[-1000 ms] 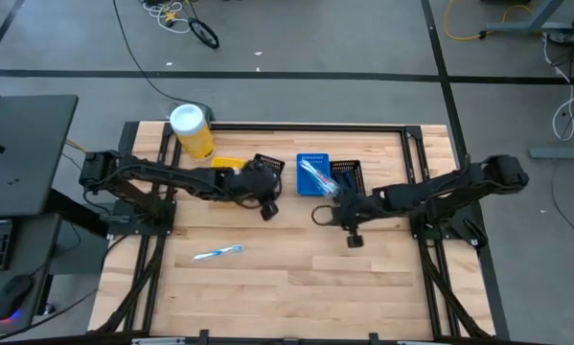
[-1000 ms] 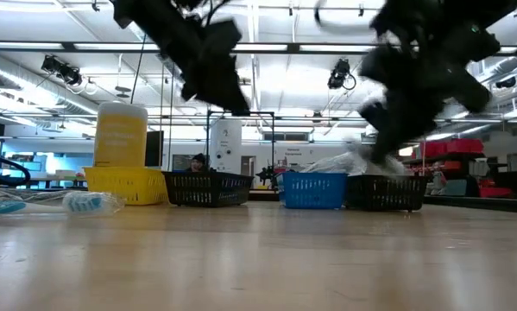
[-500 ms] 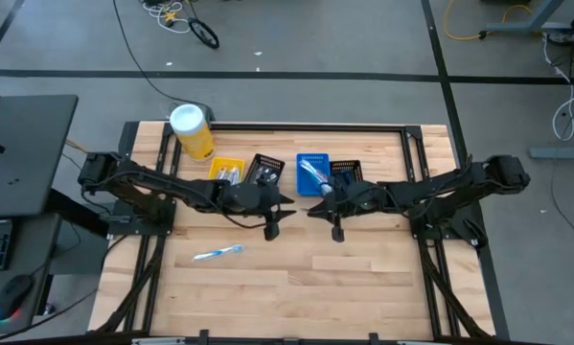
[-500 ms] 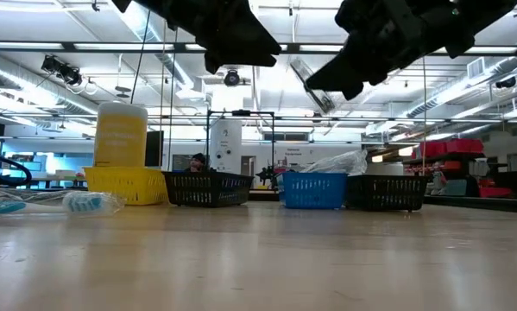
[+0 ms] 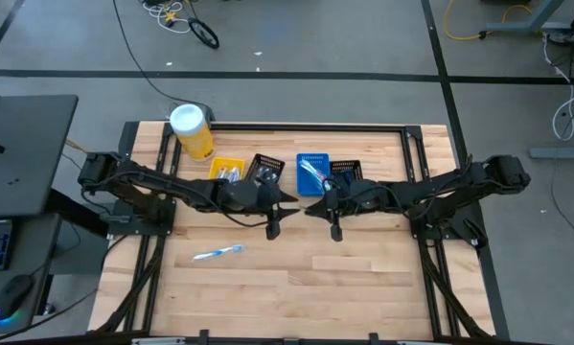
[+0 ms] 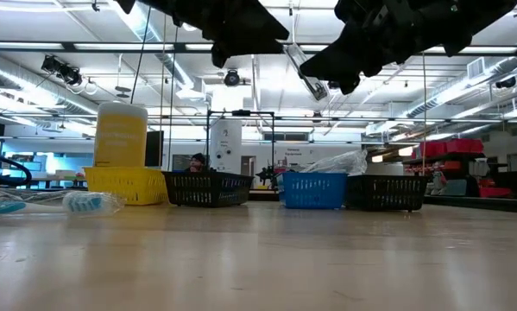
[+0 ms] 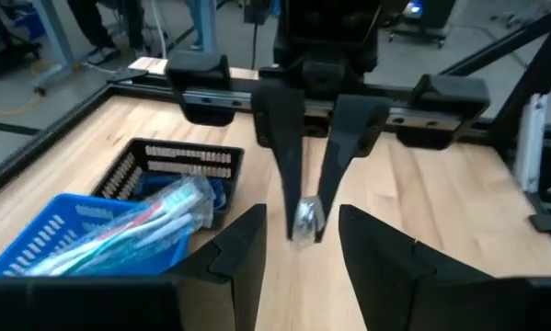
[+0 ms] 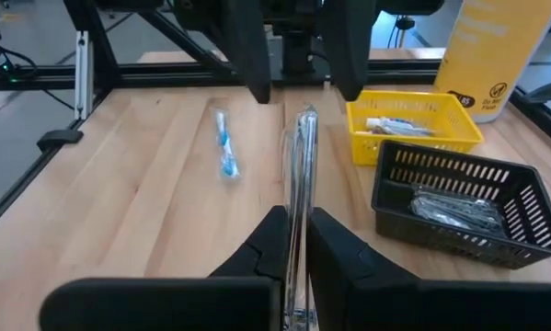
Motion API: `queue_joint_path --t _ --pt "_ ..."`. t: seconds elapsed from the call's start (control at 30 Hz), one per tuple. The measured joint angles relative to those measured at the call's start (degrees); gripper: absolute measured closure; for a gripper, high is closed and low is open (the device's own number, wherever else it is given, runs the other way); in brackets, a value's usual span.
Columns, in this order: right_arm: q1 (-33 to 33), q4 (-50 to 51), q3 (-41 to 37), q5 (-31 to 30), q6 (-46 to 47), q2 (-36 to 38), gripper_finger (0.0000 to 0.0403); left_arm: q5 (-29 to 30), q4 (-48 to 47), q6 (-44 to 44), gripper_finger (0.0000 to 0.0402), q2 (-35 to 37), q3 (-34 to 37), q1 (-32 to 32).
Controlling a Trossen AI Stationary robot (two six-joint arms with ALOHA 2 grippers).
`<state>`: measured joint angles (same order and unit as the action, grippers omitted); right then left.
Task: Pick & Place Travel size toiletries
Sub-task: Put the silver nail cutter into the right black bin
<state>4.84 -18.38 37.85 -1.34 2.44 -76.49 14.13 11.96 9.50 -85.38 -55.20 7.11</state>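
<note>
- We have swung both arms together above the counter [image 5: 363, 259], meeting just in front of the blue bin [image 5: 312, 174].
- Our right tool [image 8: 295, 241] has lifted out of that bin, pinched shut on a clear-wrapped item [image 8: 300, 165].
- Our left tool [image 7: 296, 241] waits open, facing it: a handover looks next.
- One toothbrush [image 5: 217, 253] lies well in front of the yellow bin.
</note>
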Motion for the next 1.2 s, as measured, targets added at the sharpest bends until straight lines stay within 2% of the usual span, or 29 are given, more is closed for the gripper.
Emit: queue_joint_path --t 0.27,0.47,0.6,1.0,1.2 --pt "0.00 -2.19 0.00 0.00 -0.31 0.00 0.0377 -0.80 2.69 1.08 0.0256 -0.01 0.02 0.00" --pt "0.00 -2.39 0.00 -0.01 -0.91 0.00 0.0377 -1.59 7.16 0.91 0.0256 -5.80 -0.53 -0.02" --pt "0.00 -1.15 -0.04 -0.01 -0.92 0.00 0.0377 -0.18 6.25 0.35 0.0258 -6.71 -0.39 -0.02" --pt "0.00 -0.50 -0.04 -1.49 -1.59 0.00 0.0377 0.46 7.07 0.15 0.0318 -6.49 -0.42 -0.02" --pt "0.00 0.14 -0.04 -1.49 -1.60 0.00 0.0377 0.21 6.85 -1.02 0.0333 -6.47 -0.42 -0.02"
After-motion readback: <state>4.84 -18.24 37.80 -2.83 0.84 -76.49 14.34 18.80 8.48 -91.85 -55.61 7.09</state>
